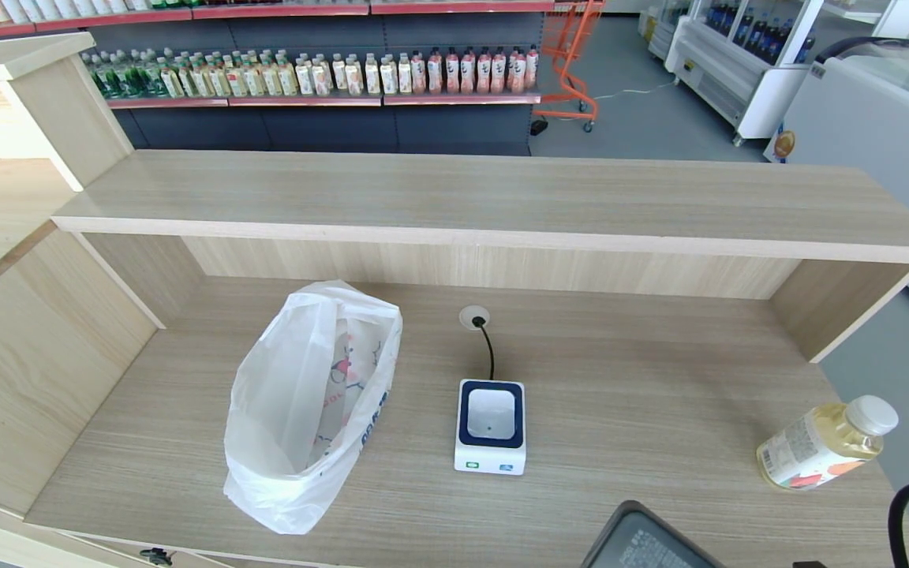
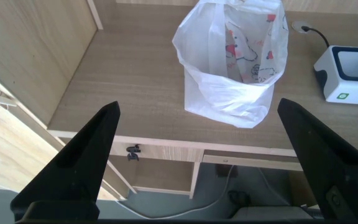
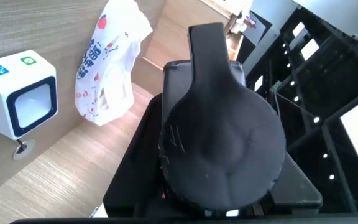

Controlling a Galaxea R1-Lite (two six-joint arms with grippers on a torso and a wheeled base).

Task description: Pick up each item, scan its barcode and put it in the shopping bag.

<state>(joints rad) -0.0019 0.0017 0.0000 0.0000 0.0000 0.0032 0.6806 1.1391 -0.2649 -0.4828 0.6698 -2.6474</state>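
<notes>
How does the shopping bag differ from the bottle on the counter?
The shopping bag stands upright, mouth open; the bottle stands upright too, capped. The bag is white crumpled film; the bottle clear, with pale yellow liquid. The bag sits left of the scanner, the bottle far right. Both rest on the counter.

bottle (image 1: 825, 444): pale yellow liquid, white cap, standing upright, lower right of frame. scanner (image 1: 491, 426): white box, dark blue top, centre. bag (image 1: 308, 402): white plastic, standing open, just left of scanner.
</notes>
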